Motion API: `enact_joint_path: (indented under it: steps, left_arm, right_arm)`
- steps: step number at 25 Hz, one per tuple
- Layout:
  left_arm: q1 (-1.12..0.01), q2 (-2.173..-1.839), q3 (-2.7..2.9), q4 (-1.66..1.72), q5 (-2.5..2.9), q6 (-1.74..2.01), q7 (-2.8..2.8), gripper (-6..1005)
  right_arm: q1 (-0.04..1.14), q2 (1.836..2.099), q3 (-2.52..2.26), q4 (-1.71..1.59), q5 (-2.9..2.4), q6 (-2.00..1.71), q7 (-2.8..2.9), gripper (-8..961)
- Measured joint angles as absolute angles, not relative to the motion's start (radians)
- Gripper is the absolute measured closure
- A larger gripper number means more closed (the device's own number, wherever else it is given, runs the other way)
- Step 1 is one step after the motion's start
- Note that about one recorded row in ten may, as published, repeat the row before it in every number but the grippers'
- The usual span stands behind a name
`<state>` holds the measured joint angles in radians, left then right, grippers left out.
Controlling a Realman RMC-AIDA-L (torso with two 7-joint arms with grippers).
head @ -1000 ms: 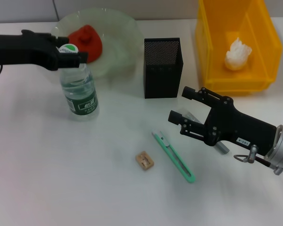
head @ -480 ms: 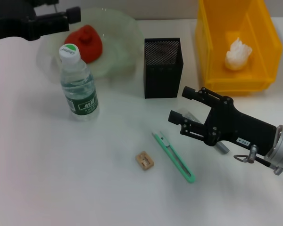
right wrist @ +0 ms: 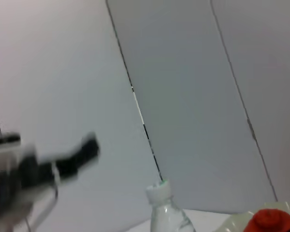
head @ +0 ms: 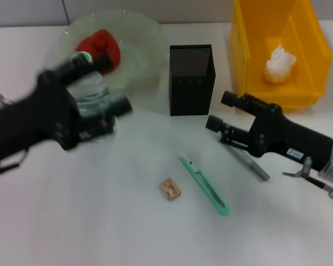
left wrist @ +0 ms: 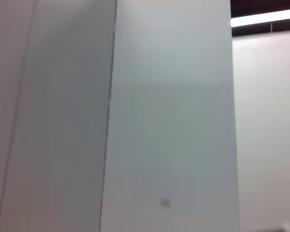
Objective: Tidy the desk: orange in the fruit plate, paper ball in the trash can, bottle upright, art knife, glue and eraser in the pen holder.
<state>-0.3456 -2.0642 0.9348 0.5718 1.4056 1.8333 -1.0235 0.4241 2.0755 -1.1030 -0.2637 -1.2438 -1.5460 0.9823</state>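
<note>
One art knife, one eraser lying on worktop, near open, empty right jaws. One glue partly hidden beneath them. Left jaws blurred, state unclear, covering one bottle. Beyond: orange sitting in fruit plate.

orange in plate, back left | bottle upright before plate, behind left gripper | holder centre, right of plate | paper ball in can, back right | knife before holder | eraser left of knife | glue right of knife, under right gripper
</note>
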Motion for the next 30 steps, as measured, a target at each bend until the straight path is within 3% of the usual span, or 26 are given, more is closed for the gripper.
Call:
enact_joint_path:
  steps: [6,14,19,20,24,25,30]
  left_arm:
    - [-0.389,-2.064,0.936,0.499,1.506,1.814,-1.012,197]
    - [-0.400,-2.065,0.936,0.486,1.531,1.807,-1.012,197]
    - [-0.398,-2.065,0.935,0.485,1.532,1.803,-1.013,197]
    - [-0.398,-2.065,0.935,0.485,1.532,1.799,-1.013,197]
    - [-0.397,-2.065,0.936,0.484,1.532,1.789,-1.011,197]
    - [-0.394,-2.065,0.936,0.484,1.532,1.788,-1.007,197]
    - [-0.391,-2.063,0.937,0.483,1.550,1.788,-1.009,197]
  right_arm:
    - [0.384,2.052,-1.103,-0.537,-1.338,-1.545,1.305,196]
    - [0.406,2.064,-1.058,-0.969,-1.666,-1.546,1.819,196]
    - [0.517,2.054,-1.066,-1.266,-2.005,-1.608,2.286,196]
    - [0.588,2.053,-1.065,-1.381,-2.176,-1.673,2.437,196]
    - [0.715,2.055,-1.067,-1.445,-2.347,-1.800,2.578,196]
    - [0.808,2.060,-1.067,-1.437,-2.435,-1.866,2.645,196]
    - [0.951,2.079,-1.141,-1.316,-2.591,-1.892,2.746,196]
